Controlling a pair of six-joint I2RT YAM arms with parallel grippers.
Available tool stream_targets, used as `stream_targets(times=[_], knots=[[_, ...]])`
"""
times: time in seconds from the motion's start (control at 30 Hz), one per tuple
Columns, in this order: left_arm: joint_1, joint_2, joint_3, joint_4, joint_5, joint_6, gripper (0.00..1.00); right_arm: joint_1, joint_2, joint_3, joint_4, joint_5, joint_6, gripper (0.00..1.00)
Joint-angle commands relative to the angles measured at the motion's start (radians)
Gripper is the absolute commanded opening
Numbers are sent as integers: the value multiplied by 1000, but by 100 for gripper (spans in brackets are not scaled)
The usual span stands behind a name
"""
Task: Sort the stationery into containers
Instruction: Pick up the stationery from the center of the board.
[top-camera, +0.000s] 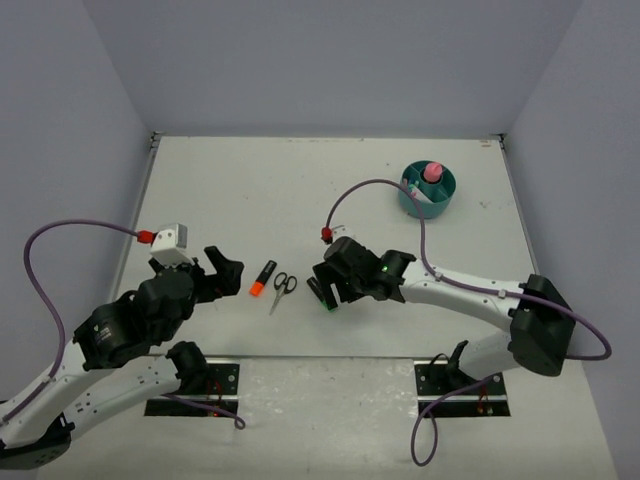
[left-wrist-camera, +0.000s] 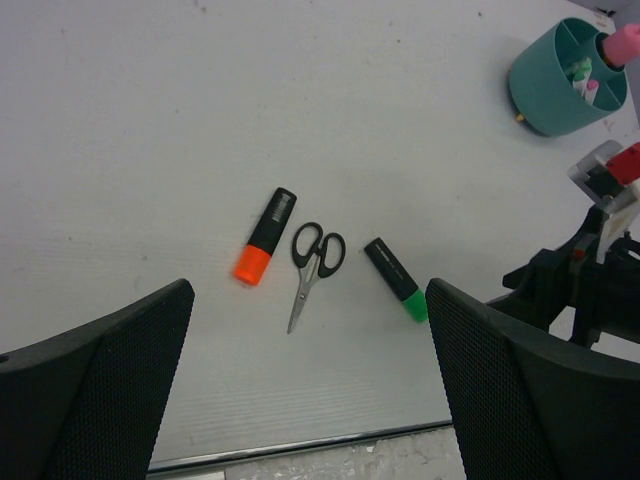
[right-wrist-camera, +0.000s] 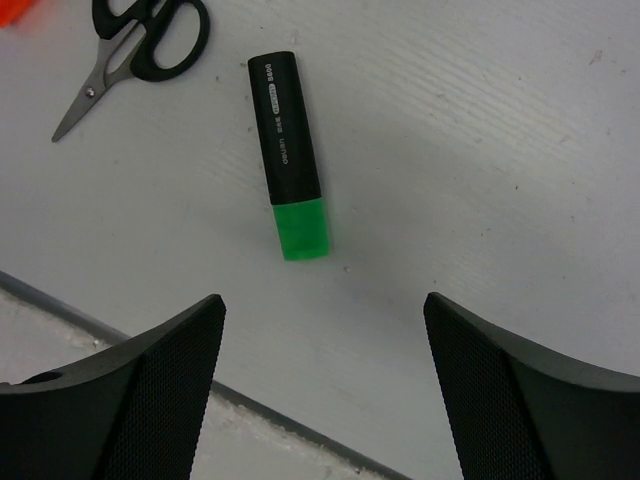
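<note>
A black highlighter with an orange cap (top-camera: 263, 277) (left-wrist-camera: 264, 236), black-handled scissors (top-camera: 283, 290) (left-wrist-camera: 312, 258) (right-wrist-camera: 135, 50) and a black highlighter with a green cap (left-wrist-camera: 395, 279) (right-wrist-camera: 290, 155) lie side by side near the table's front edge. My right gripper (top-camera: 325, 290) (right-wrist-camera: 320, 340) is open and hovers just above the green highlighter, which lies a little ahead of its fingertips. My left gripper (top-camera: 225, 270) (left-wrist-camera: 310, 400) is open and empty, left of the orange highlighter. The round teal organizer (top-camera: 428, 203) (left-wrist-camera: 545, 95) stands at the back right with a pink-capped glue stick (top-camera: 432, 172) (left-wrist-camera: 622, 42) in it.
The table's front edge (right-wrist-camera: 60, 305) runs just below the right gripper. The right arm's purple cable (top-camera: 370, 185) arcs over the table towards the organizer. Small pens or clips (left-wrist-camera: 582, 78) sit in the organizer's outer compartments.
</note>
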Motion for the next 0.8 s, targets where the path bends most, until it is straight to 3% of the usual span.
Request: stream_targets(times=[0.0, 0.4, 0.63, 0.77], knots=[[2, 13, -9, 37, 17, 28, 100, 6, 114, 74, -12, 24, -57, 82], [4, 55, -8, 42, 23, 35, 100, 14, 349, 163, -5, -36, -146, 75], [4, 45, -9, 44, 26, 35, 100, 14, 439, 189, -18, -29, -167, 60], [4, 35, -11, 49, 31, 38, 100, 14, 467, 205, -23, -49, -173, 45]])
